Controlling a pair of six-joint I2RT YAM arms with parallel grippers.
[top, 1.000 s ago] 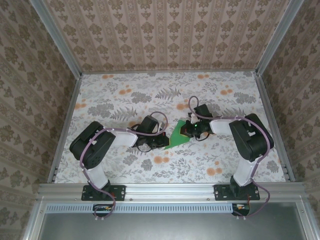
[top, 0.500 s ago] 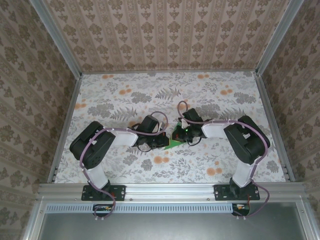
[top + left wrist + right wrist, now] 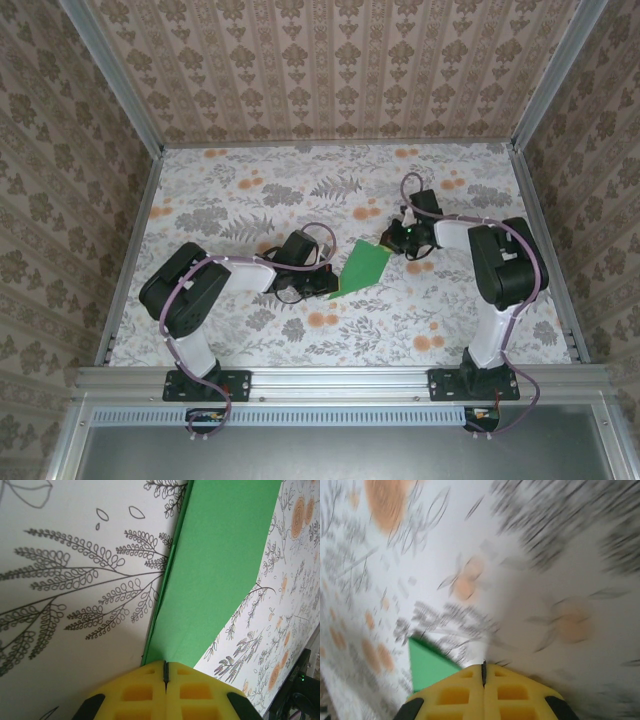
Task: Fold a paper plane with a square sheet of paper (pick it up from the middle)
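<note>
Paper plane (image 3: 362, 267) tip between closed left jaws; right jaws, closed and empty, now rightward, off it.

Floral-print table (image 3: 230, 200) within beige damask-papered walls (image 3: 340, 70), aluminium rails (image 3: 340, 380) along the edges, even light.

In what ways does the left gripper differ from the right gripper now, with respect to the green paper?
The left gripper sits at the narrow end of the green paper, which stretches away ahead of it; the right gripper has a green corner beside it. The left wrist view is sharp; the right wrist view is blurred. Both grippers are yellow and shut.
</note>
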